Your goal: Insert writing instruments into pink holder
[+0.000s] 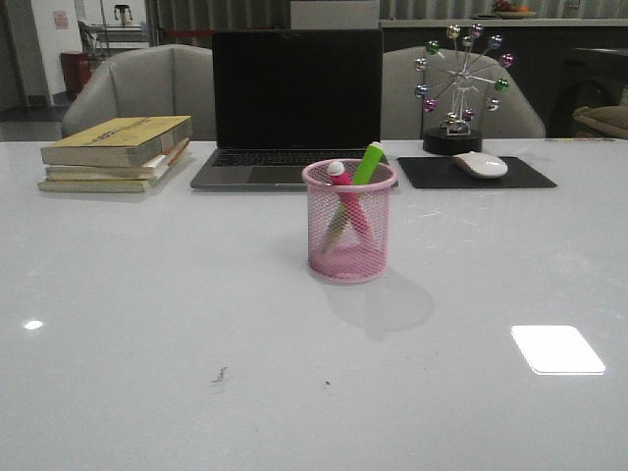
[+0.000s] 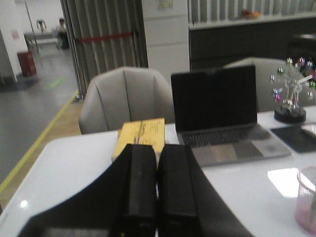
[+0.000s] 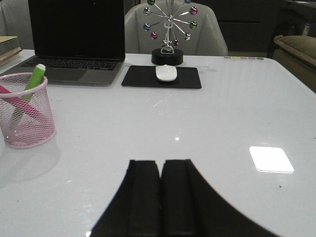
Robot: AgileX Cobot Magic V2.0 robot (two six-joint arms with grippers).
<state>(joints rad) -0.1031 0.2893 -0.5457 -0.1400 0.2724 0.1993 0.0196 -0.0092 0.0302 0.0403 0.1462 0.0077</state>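
Grippers closed and empty, left gripper [image 2: 157, 197] and right gripper [image 3: 160, 197] hang clear over the table [image 1: 147, 324]. Mid-table, the pink holder [image 1: 348, 224] already carries the pink marker [image 1: 345, 196] and green marker [image 1: 365, 165], crossed. Laptop [image 1: 296, 98] behind. Best handling: stay clear, avoid nudging the cup.

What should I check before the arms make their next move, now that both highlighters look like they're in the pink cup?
1. Magenta highlighter inside the pink holder: ok, leaning in the cup.
2. Green highlighter inside the holder: ok, leaning with its tip above the rim.
3. Holder upright on the table: ok.
4. Left gripper empty: ok, fingers closed together with nothing between.
5. Right gripper empty: ok, fingers closed, away from the holder.
6. Stray markers left on the table: none visible in the front view.
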